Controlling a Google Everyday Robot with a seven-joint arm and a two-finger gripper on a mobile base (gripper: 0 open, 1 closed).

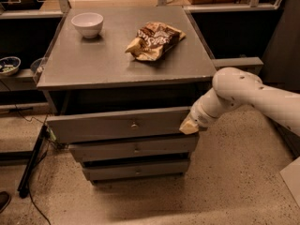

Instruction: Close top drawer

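The top drawer (117, 125) is a wide grey drawer with a tall plain front and a small round metal knob (134, 124) at its centre. It stands pulled out a short way from the grey cabinet (122, 64), with a dark gap above its front. My gripper (189, 125) is at the end of the white arm (243, 97), pressed against the right end of the drawer's front panel.
A white bowl (87, 23) and a crumpled snack bag (154, 40) lie on the cabinet top. Two shorter grey drawers (136, 149) sit below the top one. A small bowl (8, 64) stands on a shelf at left. A dark pole base (30, 165) lies on the floor at left.
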